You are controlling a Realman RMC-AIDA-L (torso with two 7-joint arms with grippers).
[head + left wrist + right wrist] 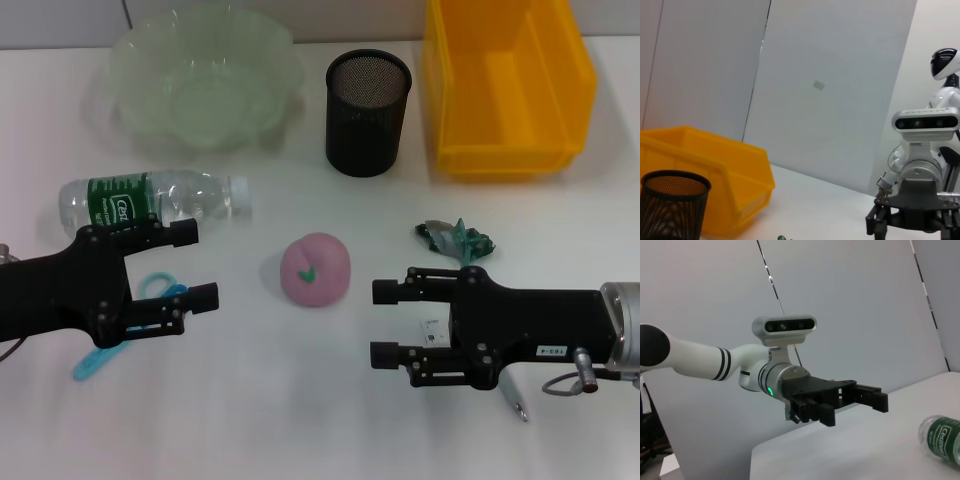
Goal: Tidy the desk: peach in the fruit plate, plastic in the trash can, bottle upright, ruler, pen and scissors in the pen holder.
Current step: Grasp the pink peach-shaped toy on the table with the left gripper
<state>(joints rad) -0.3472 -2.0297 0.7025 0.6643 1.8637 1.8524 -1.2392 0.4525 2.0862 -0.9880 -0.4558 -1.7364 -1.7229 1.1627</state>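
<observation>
A pink peach (pixel 315 268) lies on the white desk between my two grippers. My left gripper (pixel 197 265) hovers open to its left, over blue scissors (pixel 150 290). The right wrist view shows the same gripper (pixel 855 407) open. My right gripper (pixel 383 322) hovers open to the peach's right. A pen tip (pixel 517 403) pokes out under that arm. Green crumpled plastic (pixel 455 240) lies just behind the right gripper. The bottle (pixel 150 200) (pixel 942 437) lies on its side behind the left gripper. I cannot make out the ruler.
At the back stand a pale green fruit plate (pixel 200 80), a black mesh pen holder (pixel 368 112) (pixel 672 205) and a yellow bin (pixel 505 85) (pixel 715 170). A small white label (pixel 432 330) shows beneath the right gripper.
</observation>
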